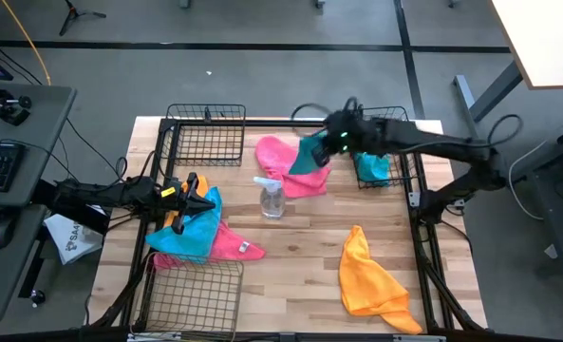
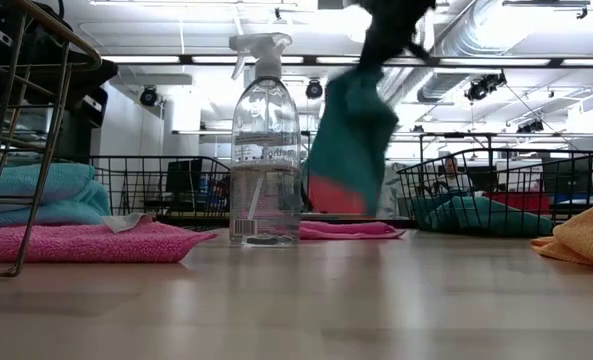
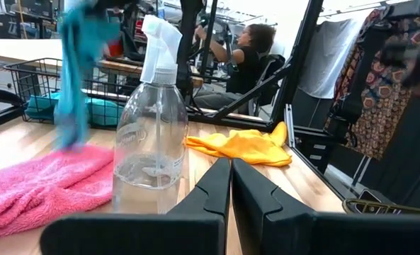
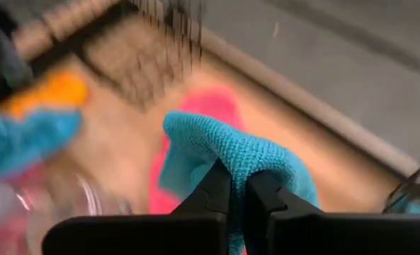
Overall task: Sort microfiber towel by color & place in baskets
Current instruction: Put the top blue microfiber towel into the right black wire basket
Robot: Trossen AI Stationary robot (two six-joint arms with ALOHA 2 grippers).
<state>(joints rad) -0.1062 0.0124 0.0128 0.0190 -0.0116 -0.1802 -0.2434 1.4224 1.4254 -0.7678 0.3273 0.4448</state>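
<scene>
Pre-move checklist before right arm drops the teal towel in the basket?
1. Grip: right gripper shut on the teal towel - ok.
2. Towel lifted off the pink towel - ok, hanging in the low view.
3. Target: right basket already holds a teal cloth - colour match ok.
4. Gripper above the basket - not ok, beside it, over the pink towel.
5. Spray bottle away from the path - ok.
6. Left gripper parked over the left pile - ok.
</scene>
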